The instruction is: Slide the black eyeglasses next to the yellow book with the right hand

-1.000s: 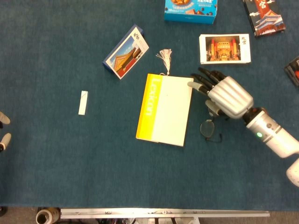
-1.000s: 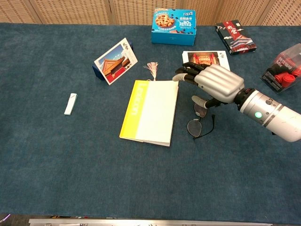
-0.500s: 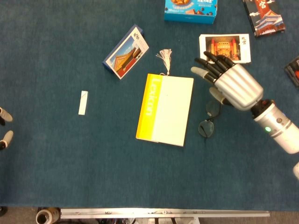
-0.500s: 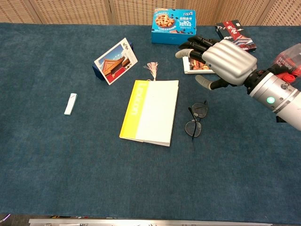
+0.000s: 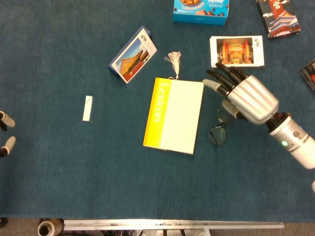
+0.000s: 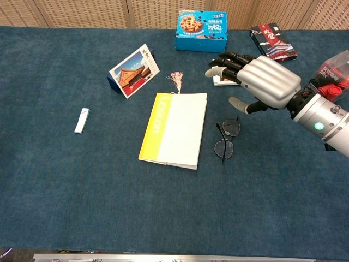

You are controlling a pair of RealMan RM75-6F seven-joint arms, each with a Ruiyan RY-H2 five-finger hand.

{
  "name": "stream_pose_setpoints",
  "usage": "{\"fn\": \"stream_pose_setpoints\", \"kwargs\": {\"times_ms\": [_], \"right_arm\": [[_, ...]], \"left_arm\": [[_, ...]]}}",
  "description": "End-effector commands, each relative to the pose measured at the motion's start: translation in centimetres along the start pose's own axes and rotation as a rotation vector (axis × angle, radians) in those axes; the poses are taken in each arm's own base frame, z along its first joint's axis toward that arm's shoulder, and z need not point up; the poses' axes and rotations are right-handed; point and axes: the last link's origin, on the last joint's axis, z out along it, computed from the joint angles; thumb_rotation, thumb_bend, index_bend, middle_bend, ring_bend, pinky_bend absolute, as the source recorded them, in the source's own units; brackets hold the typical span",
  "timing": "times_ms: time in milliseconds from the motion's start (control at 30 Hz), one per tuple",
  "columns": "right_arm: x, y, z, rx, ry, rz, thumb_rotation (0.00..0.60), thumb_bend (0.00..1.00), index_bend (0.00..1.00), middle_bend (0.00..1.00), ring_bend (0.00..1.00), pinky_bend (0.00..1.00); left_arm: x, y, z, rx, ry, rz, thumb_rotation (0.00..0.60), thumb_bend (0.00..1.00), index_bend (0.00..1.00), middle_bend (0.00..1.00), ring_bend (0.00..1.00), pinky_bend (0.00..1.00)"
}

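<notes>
Black eyeglasses unobstructed in chest view

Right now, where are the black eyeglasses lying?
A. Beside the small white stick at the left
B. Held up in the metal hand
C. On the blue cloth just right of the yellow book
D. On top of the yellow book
C: the black eyeglasses lie flat on the cloth beside the yellow book's right edge, with the right hand raised above them.

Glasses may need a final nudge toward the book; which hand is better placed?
The right hand: it hovers open just above the black eyeglasses, which lie beside the yellow book. The left hand sits at the table's far left edge.
</notes>
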Motion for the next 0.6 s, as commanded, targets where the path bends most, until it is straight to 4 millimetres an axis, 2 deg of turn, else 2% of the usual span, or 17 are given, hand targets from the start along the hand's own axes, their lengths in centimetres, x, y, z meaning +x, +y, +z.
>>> {"fn": "stream_pose_setpoints", "kwargs": {"times_ms": [33, 600], "right_arm": [[-0.5, -0.3, 0.1, 0.013, -0.007, 0.011, 0.600, 0.39, 0.19, 0.14, 0.05, 0.21], [-2.5, -1.6, -0.1, 0.051, -0.071, 0.036, 0.600, 0.39, 0.19, 0.14, 0.05, 0.21]], "left_arm": [[0.0, 0.0, 0.0, 0.001, 0.000, 0.000, 0.600, 0.28, 0.45, 0.52, 0.46, 0.56], [0.2, 0.0, 0.0, -0.002, 0.004, 0.003, 0.600, 0.28, 0.45, 0.52, 0.46, 0.56]]}}
